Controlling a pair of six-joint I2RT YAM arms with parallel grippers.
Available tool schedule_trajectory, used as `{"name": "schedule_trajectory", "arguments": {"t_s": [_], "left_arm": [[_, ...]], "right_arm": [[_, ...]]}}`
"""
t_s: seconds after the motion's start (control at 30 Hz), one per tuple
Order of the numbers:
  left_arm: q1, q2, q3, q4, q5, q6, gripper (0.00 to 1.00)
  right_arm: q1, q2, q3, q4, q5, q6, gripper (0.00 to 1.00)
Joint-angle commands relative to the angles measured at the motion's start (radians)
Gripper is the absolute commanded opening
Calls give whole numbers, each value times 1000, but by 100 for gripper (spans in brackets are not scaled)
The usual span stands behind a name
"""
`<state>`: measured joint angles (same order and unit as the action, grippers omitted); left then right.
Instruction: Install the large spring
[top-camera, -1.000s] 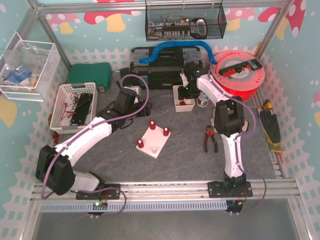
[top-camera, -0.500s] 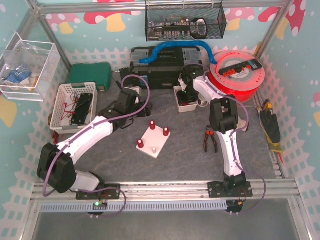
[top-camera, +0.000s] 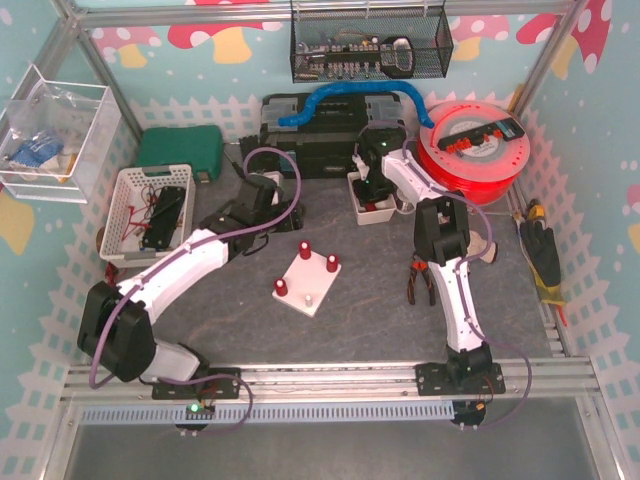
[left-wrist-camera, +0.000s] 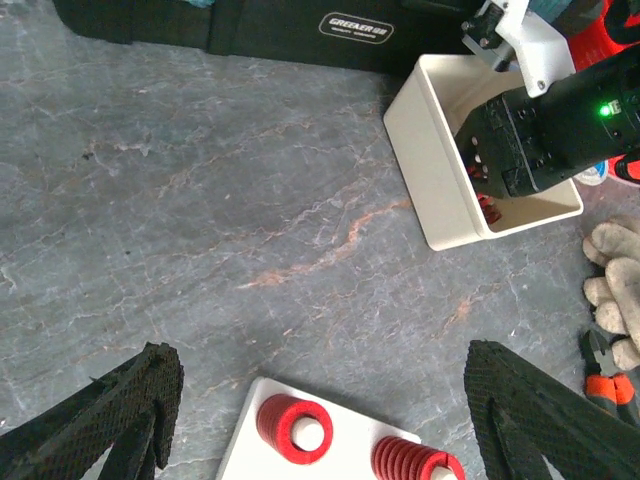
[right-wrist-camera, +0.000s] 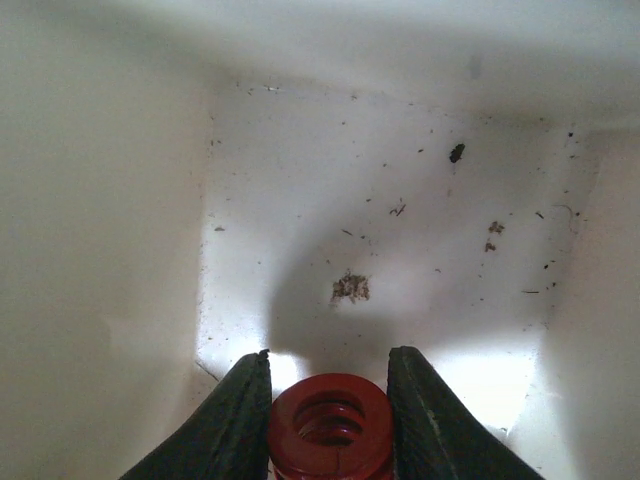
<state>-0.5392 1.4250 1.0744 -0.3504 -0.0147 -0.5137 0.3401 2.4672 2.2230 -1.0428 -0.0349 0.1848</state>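
The large red spring (right-wrist-camera: 330, 425) sits upright between the fingers of my right gripper (right-wrist-camera: 331, 375), which is shut on it low inside the white bin (right-wrist-camera: 400, 200). In the top view the right gripper (top-camera: 372, 192) reaches down into that bin (top-camera: 356, 207) in front of the black toolbox. The white peg plate (top-camera: 307, 283) lies mid-table with three red springs on pegs and one bare peg (top-camera: 308, 298). My left gripper (left-wrist-camera: 322, 352) is open and empty, hovering just behind the plate (left-wrist-camera: 350, 450), with two mounted springs (left-wrist-camera: 295, 428) below it. The top view shows it too (top-camera: 268, 212).
Pliers (top-camera: 418, 278) lie right of the plate. A white glove (left-wrist-camera: 615, 290) lies by the bin. A red spool (top-camera: 475, 145), a black toolbox (top-camera: 320, 140), a green case (top-camera: 180, 150) and a white basket (top-camera: 145, 210) line the back and left. Dark gloves (top-camera: 540, 250) lie at the right edge.
The right arm has barely moved sideways and its gripper has gone down into the white bin. The left arm has barely moved.
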Motion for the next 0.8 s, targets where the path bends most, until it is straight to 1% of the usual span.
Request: {"name": "schedule_trajectory", "arguments": {"t_s": [0.0, 0.13, 0.2, 0.37, 0.57, 0.67, 0.77], "left_arm": [[6, 13, 34, 1, -17, -11, 78], [5, 20, 36, 8, -11, -13, 78], [5, 21, 36, 10, -7, -15, 78], [6, 13, 32, 10, -6, -14, 78], [6, 2, 22, 10, -9, -13, 78], [6, 2, 24, 10, -11, -12, 79], [5, 5, 27, 10, -11, -8, 78]], "right_arm": [[-12, -19, 14, 131, 31, 15, 23], [-12, -31, -19, 191, 27, 41, 23], [-12, -24, -20, 194, 40, 53, 25], [-12, -48, -52, 200, 40, 43, 38], [-12, -108, -142, 144, 40, 5, 51], [-12, -124, -205, 144, 52, -9, 51], [-12, -111, -228, 156, 55, -19, 46]]}}
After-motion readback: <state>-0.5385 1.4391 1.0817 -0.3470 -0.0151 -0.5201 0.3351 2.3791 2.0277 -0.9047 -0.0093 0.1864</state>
